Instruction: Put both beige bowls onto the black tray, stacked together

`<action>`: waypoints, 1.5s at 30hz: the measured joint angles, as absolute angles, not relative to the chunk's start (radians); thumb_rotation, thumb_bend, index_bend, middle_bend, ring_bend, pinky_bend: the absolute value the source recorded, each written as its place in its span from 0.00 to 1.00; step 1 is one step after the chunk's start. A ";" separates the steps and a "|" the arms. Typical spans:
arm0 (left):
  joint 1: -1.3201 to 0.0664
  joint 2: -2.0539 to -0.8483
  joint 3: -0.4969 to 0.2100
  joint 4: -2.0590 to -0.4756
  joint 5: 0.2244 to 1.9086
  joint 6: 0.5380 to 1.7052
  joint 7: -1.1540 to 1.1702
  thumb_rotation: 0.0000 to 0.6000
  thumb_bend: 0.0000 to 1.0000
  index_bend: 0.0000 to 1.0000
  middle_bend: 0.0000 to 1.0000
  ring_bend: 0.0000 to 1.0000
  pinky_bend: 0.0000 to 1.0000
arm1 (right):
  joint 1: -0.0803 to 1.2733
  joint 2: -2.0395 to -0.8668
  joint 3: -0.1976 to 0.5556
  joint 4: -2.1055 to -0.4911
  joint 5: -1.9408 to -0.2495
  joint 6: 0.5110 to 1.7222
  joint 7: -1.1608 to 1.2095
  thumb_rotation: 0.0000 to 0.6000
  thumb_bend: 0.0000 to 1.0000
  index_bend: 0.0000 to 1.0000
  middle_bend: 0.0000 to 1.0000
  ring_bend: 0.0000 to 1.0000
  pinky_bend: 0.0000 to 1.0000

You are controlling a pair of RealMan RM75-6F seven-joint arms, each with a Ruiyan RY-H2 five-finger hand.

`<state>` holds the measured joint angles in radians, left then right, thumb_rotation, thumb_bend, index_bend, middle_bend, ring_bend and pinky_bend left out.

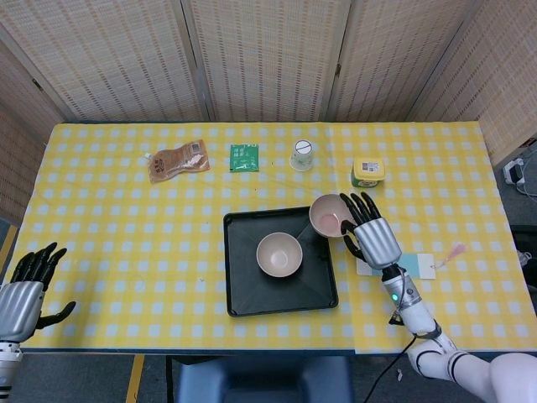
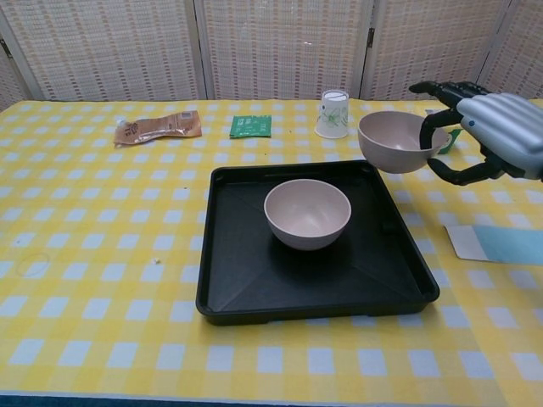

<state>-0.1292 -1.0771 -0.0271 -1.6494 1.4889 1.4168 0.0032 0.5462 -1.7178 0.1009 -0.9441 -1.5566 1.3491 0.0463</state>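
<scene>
beige bowl (image 2: 394, 142) held aloft by right hand (image 2: 490, 136), above black tray (image 2: 246, 280)

Setting: staged robot test area, dressed to look domestic. Evidence: surface (image 1: 101, 252) covered with yellow-and-white checked cloth; woven folding screens (image 1: 268, 59) enclose it on three sides as a backdrop; yellow floor tape (image 1: 134, 378) at the near edge; power strip with cables (image 1: 516, 172) on the floor at right.
</scene>
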 measured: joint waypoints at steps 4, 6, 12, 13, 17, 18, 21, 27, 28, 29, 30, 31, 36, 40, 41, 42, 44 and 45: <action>-0.128 -1.075 -0.027 -1.650 1.490 1.420 -0.001 1.00 0.27 0.00 0.00 0.00 0.05 | 0.542 -1.694 0.079 -1.051 -1.605 1.382 0.005 1.00 0.49 0.70 0.08 0.02 0.00; -0.127 -1.073 -0.027 -1.650 1.490 1.421 -0.005 1.00 0.27 0.00 0.00 0.00 0.05 | 0.544 -1.688 0.070 -1.094 -1.624 1.386 -0.019 1.00 0.49 0.70 0.08 0.02 0.00; -0.125 -1.068 -0.027 -1.650 1.493 1.427 -0.016 1.00 0.27 0.00 0.00 0.00 0.05 | 0.576 -1.713 0.059 -1.152 -1.666 1.365 -0.089 1.00 0.49 0.70 0.08 0.03 0.00; -0.124 -1.066 -0.027 -1.650 1.493 1.429 -0.019 1.00 0.27 0.00 0.00 0.00 0.05 | 0.582 -1.725 0.061 -1.149 -1.667 1.356 -0.098 1.00 0.49 0.70 0.08 0.02 0.00; -0.120 -1.060 -0.030 -1.649 1.491 1.437 -0.032 1.00 0.27 0.00 0.00 0.00 0.05 | 0.602 -1.774 0.075 -1.120 -1.655 1.323 -0.110 1.00 0.49 0.70 0.08 0.02 0.00; -0.118 -1.058 -0.031 -1.649 1.491 1.439 -0.035 1.00 0.27 0.00 0.00 0.00 0.05 | 0.606 -1.784 0.077 -1.110 -1.652 1.318 -0.110 1.00 0.49 0.70 0.08 0.02 0.00; -0.116 -1.055 -0.031 -1.648 1.491 1.442 -0.043 1.00 0.27 0.00 0.00 0.00 0.05 | 0.614 -1.816 0.080 -1.072 -1.647 1.305 -0.108 1.00 0.49 0.70 0.09 0.03 0.00; -0.114 -1.051 -0.033 -1.645 1.490 1.445 -0.054 1.00 0.27 0.00 0.00 0.00 0.05 | 0.621 -1.867 0.070 -1.001 -1.650 1.300 -0.080 1.00 0.49 0.70 0.09 0.03 0.00; -0.114 -1.050 -0.033 -1.645 1.490 1.446 -0.055 1.00 0.27 0.00 0.00 0.00 0.05 | 0.620 -1.874 0.066 -0.990 -1.653 1.303 -0.077 1.00 0.49 0.70 0.09 0.03 0.00; -0.113 -1.050 -0.033 -1.645 1.490 1.446 -0.055 1.00 0.27 0.00 0.00 0.00 0.05 | 0.619 -1.879 0.064 -0.982 -1.654 1.305 -0.073 1.00 0.49 0.70 0.09 0.03 0.00; -0.113 -1.050 -0.033 -1.646 1.491 1.446 -0.056 1.00 0.27 0.00 0.00 0.00 0.05 | 0.618 -1.883 0.061 -0.976 -1.655 1.306 -0.070 1.00 0.49 0.70 0.09 0.03 0.00; -0.113 -1.050 -0.033 -1.646 1.491 1.446 -0.056 1.00 0.27 0.00 0.00 0.00 0.05 | 0.616 -1.888 0.058 -0.971 -1.654 1.306 -0.065 1.00 0.49 0.70 0.09 0.03 0.00; -0.114 -1.047 -0.027 -1.653 1.500 1.442 -0.056 1.00 0.27 0.00 0.00 0.00 0.05 | 0.615 -1.896 0.052 -0.953 -1.652 1.296 -0.052 1.00 0.49 0.68 0.09 0.02 0.00; -0.113 -1.046 -0.026 -1.653 1.501 1.444 -0.056 1.00 0.27 0.00 0.00 0.00 0.05 | 0.614 -1.904 0.047 -0.938 -1.655 1.300 -0.042 1.00 0.49 0.64 0.08 0.02 0.00; -0.112 -1.046 -0.027 -1.653 1.500 1.445 -0.057 1.00 0.27 0.00 0.00 0.00 0.05 | 0.613 -1.904 0.046 -0.936 -1.655 1.301 -0.043 1.00 0.49 0.63 0.08 0.02 0.00; -0.112 -1.046 -0.028 -1.653 1.497 1.445 -0.058 1.00 0.27 0.00 0.00 0.00 0.05 | 0.612 -1.904 0.045 -0.936 -1.654 1.299 -0.045 1.00 0.49 0.62 0.07 0.02 0.00; -0.112 -1.046 -0.029 -1.652 1.495 1.445 -0.057 1.00 0.27 0.00 0.00 0.00 0.05 | 0.610 -1.901 0.042 -0.938 -1.652 1.295 -0.054 1.00 0.49 0.60 0.07 0.01 0.00; -0.112 -1.046 -0.029 -1.652 1.495 1.445 -0.057 1.00 0.27 0.00 0.00 0.00 0.05 | 0.609 -1.899 0.041 -0.940 -1.651 1.293 -0.058 1.00 0.49 0.59 0.06 0.01 0.00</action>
